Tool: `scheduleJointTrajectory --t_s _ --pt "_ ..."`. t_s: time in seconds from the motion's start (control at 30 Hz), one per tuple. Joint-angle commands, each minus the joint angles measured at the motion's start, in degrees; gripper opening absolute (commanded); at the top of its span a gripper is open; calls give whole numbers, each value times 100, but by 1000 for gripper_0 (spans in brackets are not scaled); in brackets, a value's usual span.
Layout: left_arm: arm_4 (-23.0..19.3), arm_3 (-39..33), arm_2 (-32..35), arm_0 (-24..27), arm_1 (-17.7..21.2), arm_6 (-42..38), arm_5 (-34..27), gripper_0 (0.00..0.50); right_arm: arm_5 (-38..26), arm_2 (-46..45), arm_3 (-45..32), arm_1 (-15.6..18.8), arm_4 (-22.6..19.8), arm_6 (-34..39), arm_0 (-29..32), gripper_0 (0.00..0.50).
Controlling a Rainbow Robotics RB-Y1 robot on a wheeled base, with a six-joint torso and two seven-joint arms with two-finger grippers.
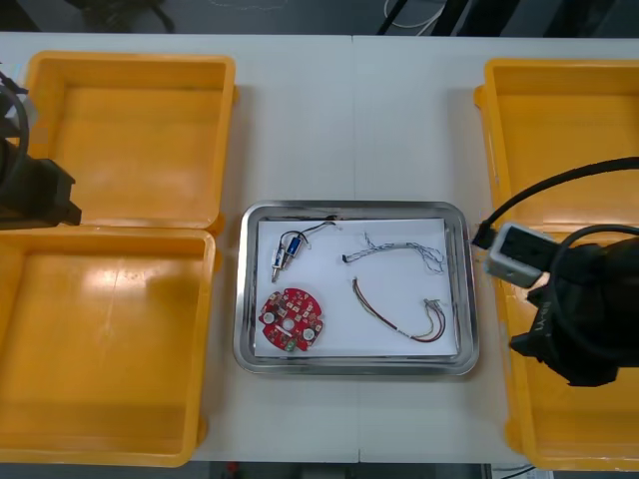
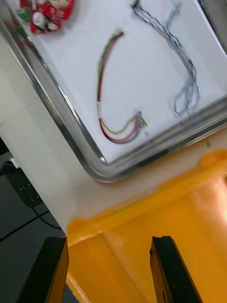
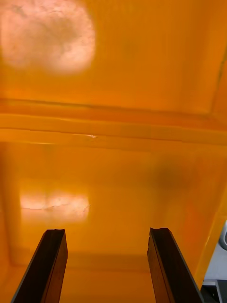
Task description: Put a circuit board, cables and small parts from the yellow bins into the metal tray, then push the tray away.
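Metal tray (image 1: 356, 366) untouched; right gripper (image 2: 109, 242) spread wide, empty, above yellow bin (image 2: 179, 227); left gripper (image 3: 106, 233) likewise.

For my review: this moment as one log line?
tray: board, cables, small part inside | left gripper: open, above left bins | right gripper: open, above right bin

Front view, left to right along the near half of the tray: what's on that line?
Left near yellow bin → metal tray rim → red circuit board → red and yellow cable → right near yellow bin. Left gripper open over the left bins; right gripper open over that right bin's corner.
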State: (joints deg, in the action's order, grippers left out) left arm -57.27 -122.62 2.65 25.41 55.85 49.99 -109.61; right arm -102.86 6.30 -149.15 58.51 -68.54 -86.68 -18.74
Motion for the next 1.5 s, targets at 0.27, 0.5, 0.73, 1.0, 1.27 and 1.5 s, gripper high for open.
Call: scheduleJointTrajectory --t_s 0.27,0.5,0.73,1.0,1.27,1.5 --pt "-74 -228 1335 -1090 312 1241 -39 500 582 2824 80 -138 895 205 -2108 500" --pt "-3 -228 1458 -1117 57 1347 80 500 582 3738 598 -736 1159 143 -2706 500" --pt "76 -228 1449 -1178 -136 1777 247 500 582 4371 1205 -1289 1220 108 -3031 500" --pt "41 -333 1449 -1178 -145 1795 247 500 582 4942 1653 -1658 1607 81 -3092 500" --pt "41 -333 1449 -1178 -145 1804 247 500 670 5504 2215 -2089 1941 64 -3110 500" --pt "41 -333 1449 -1178 -145 1804 247 500 899 5882 2611 -2423 2433 73 -3110 500"
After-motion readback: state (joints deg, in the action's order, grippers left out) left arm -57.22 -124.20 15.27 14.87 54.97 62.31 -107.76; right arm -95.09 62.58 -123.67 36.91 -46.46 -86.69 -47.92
